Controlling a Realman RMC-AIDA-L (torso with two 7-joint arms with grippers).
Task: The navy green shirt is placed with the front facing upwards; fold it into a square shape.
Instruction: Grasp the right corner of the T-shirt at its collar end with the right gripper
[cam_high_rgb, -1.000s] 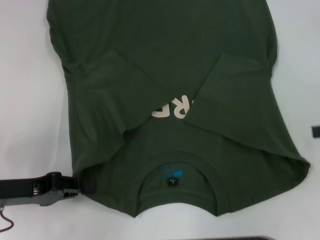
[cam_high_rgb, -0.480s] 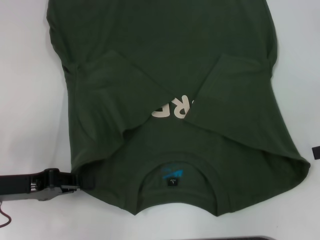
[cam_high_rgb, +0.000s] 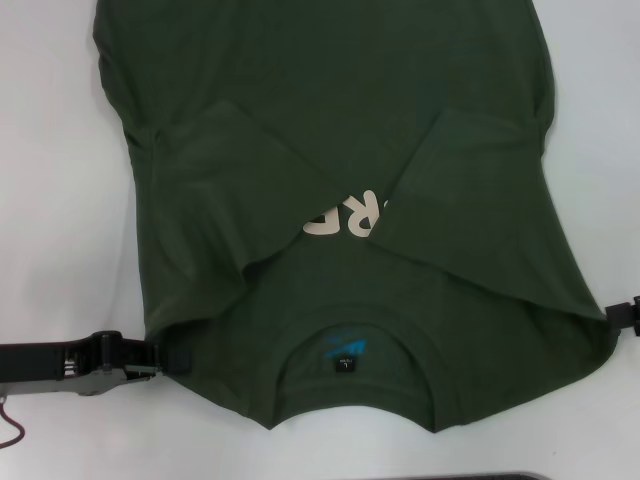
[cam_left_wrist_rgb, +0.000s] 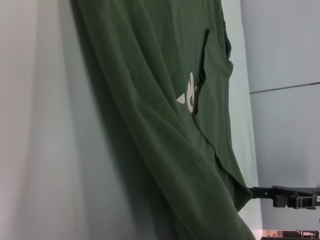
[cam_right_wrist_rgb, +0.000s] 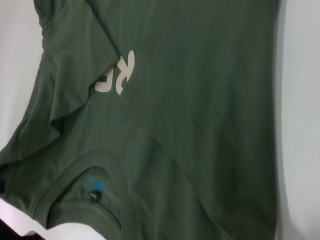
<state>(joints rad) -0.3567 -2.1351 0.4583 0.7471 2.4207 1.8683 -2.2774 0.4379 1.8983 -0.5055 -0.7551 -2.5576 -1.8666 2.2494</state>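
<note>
The navy green shirt (cam_high_rgb: 340, 180) lies flat on the white surface (cam_high_rgb: 60, 200), front side up, with the collar (cam_high_rgb: 345, 355) at the near edge and the body running away from the robot. A blue inner label and a small black tag show inside the neck opening.

Left pincer (cam_high_rgb: 168, 362): located at the near left corner of the shirt, at the shoulder edge beside the collar. Its black tip touches the fabric edge. Whether the fingers are spread or pinching the cloth cannot be told.

Right pincer (cam_high_rgb: 622, 314): located at the near right corner of the shirt, at the opposite shoulder edge. Only a small dark part enters the head view; its finger state cannot be told. In the left wrist view it appears beyond the shirt as a dark arm end (cam_left_wrist_rgb: 292, 197).

Both sleeves are folded inward over the chest. The left sleeve (cam_high_rgb: 225, 165) and the right sleeve (cam_high_rgb: 470, 190) lie diagonally and converge toward the centre, covering most of the cream chest print (cam_high_rgb: 345, 220); only a few letters remain visible between them.

The far hem runs out of the head view.
</note>
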